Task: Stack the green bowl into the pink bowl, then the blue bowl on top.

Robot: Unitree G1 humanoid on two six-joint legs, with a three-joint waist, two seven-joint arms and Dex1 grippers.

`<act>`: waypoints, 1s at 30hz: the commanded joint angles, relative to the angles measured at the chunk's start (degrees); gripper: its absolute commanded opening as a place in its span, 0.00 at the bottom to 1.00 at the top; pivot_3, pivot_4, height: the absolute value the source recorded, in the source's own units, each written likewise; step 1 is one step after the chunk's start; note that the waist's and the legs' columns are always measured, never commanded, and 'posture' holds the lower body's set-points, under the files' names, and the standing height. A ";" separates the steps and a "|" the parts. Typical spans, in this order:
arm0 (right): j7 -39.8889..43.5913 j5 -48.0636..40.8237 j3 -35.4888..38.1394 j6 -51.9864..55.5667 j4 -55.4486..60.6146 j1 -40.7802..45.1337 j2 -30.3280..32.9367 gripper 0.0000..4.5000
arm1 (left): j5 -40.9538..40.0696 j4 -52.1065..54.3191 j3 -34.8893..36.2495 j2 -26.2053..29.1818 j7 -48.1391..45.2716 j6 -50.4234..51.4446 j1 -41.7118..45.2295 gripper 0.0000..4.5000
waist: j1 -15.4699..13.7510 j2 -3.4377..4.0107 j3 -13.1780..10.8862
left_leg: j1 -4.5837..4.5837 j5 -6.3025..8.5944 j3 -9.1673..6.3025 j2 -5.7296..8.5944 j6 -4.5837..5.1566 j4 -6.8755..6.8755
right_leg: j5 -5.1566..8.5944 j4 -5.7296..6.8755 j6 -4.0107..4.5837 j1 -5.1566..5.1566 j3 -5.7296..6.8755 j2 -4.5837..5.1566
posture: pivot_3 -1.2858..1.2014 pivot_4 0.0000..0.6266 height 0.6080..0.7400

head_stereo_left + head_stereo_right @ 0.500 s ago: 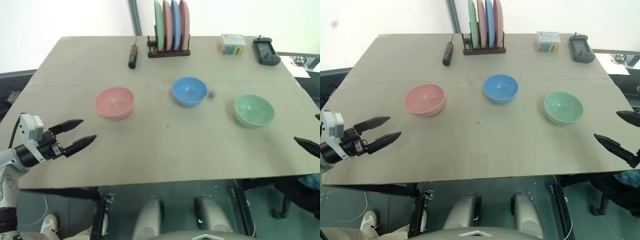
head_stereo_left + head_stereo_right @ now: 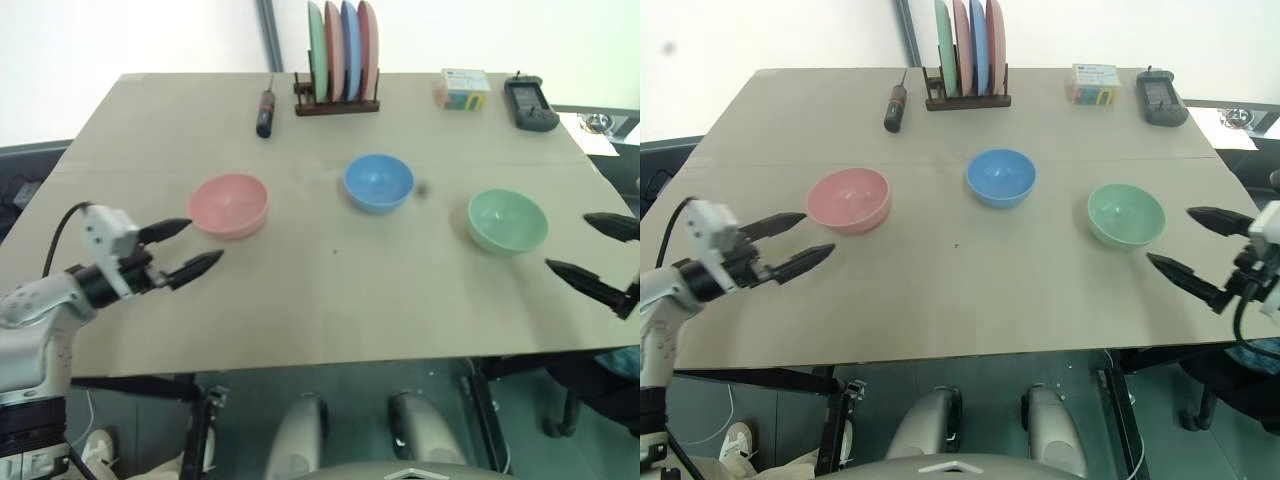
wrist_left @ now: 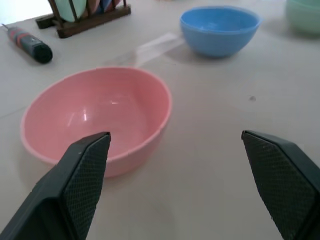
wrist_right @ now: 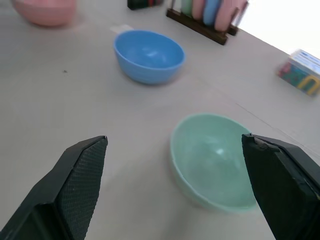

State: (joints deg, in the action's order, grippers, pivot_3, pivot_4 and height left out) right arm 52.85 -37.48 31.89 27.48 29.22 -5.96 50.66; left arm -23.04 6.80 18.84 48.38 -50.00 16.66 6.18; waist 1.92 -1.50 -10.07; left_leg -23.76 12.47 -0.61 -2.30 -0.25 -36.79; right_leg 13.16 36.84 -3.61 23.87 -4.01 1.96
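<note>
Three bowls spread across the tan bench (image 2: pixel 330 300) in the head views, all apart and upright: pink bowl (image 2: pixel 228 205) toward the left, blue bowl (image 2: pixel 379 182) in the middle and slightly farther back, green bowl (image 2: pixel 507 221) toward the right. Left gripper (image 2: pixel 191 248) just beside the pink bowl's near-left side, fingers spread wide, holding nothing. Right gripper (image 2: pixel 1202 247) just right of the green bowl, likewise wide open and empty, not touching it. Along the far edge: a rack of upright plates (image 2: pixel 341 55), a screwdriver (image 2: pixel 266 111) to its left, a small colourful box (image 2: pixel 463 88) and a black handheld device (image 2: pixel 530 102) to its right. From the left wrist: two black fingers (image 3: pixel 82 180) far apart, pink bowl close ahead beside one of them, blue bowl beyond, screwdriver and rack base at the back, a sliver of green bowl at the corner. From the right wrist: fingers (image 4: pixel 80 185) equally spread, green bowl lying between and just ahead of them, blue bowl farther on, pink bowl's edge far off, rack and colourful box behind.
</note>
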 commanded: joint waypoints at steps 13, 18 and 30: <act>-3.93 2.40 -23.87 -2.21 4.53 17.00 -7.80 1.00 | 26.47 9.68 -35.23 8.17 9.35 36.24 27.67 0.88 | 0.02 -0.11 -0.09 | -0.09 0.00 -0.10 0.02 0.00 -0.10 | -0.04 0.06 -0.35 0.02 0.01 -0.12 | 0.52 0.24 1.00; -3.83 2.56 -24.01 -2.24 5.53 16.02 -8.04 1.00 | 28.87 6.25 -38.81 6.57 8.20 34.91 30.66 0.40 | 0.11 -0.11 -0.09 | -0.09 0.00 -0.12 0.01 0.00 -0.10 | -0.14 0.08 -0.18 0.03 0.02 -0.13 | 0.52 0.24 1.00; -5.74 3.91 -20.83 -3.43 7.24 10.15 -7.90 1.00 | 12.00 8.80 -33.59 1.00 -11.10 22.61 31.29 0.02 | -0.60 -0.13 -0.10 | -0.15 0.00 -0.18 0.01 0.00 -0.42 | -0.16 0.34 -0.15 0.01 0.07 -0.13 | 0.52 0.24 1.00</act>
State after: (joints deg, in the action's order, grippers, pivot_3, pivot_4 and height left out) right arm 47.83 -33.55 8.10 25.61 34.12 4.65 42.61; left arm -3.70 10.32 -17.95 49.30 -52.16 44.36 37.78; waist 1.32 -1.64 -10.17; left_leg -23.90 12.47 -0.79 -2.29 -0.25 -37.22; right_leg 12.99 37.18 -3.76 23.88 -3.95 1.84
